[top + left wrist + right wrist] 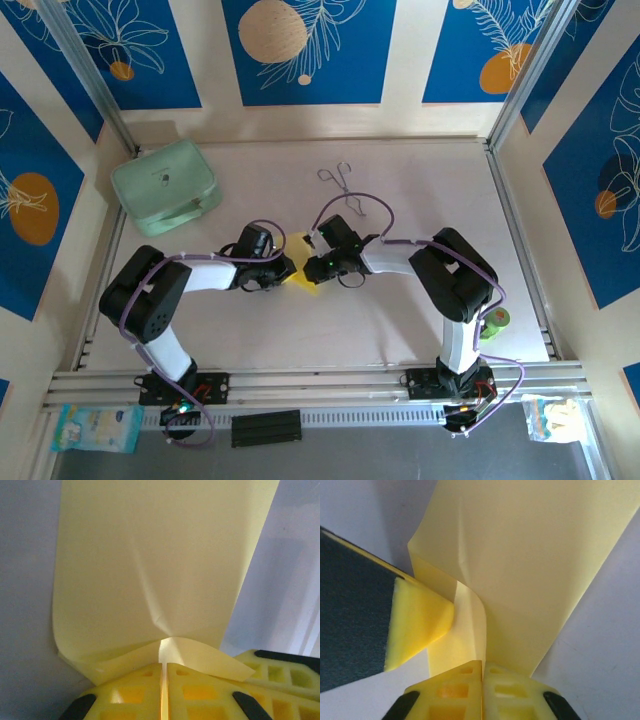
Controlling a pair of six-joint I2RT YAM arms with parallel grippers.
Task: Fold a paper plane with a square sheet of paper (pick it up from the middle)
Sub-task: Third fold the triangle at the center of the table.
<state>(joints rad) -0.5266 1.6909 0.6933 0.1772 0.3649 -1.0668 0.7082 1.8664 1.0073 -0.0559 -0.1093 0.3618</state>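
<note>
Where blue walls (310, 50) enclose the pale table (300, 335), paper (160, 555) sits — pinched.

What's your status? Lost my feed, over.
Left claw shut on yellow paper. Right claw shut too, but empty. Paper creased between them. Tongs, mint case behind, apart.

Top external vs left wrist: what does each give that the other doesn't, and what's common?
Top external: the wider layout. The left gripper and right gripper meet mid-table, with the mint case at the far left and the tongs beyond them.
Left wrist: close detail of the paper. A crease runs down to the pinch, the bottom edge curls up, and the jaws are shut on it.
Both: the left gripper and the yellow paper it holds.
</note>
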